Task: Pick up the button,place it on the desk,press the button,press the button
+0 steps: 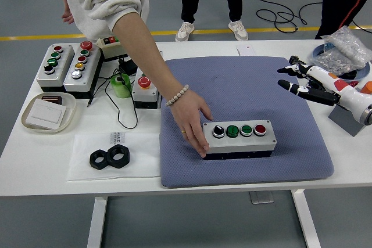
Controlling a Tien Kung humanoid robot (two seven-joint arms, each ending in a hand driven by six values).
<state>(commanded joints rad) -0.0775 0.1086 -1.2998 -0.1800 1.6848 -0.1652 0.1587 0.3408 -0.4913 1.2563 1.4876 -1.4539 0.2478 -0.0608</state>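
A grey button box [239,138] with a black knob, two green buttons and a red button lies on the blue-grey mat [244,88], near its front. A person's hand [195,121] reaches in from the far left and touches the box's left end. My right hand [299,79] is over the mat's right edge, fingers spread, holding nothing, well right of and behind the box. My left arm is out of view.
Two grey button boxes [68,67] stand at the back left, a smaller box with a red button [145,90] and a green cup [121,85] beside them. A tray [49,112], two black nuts [110,157], and a grey block [349,118] at the right edge.
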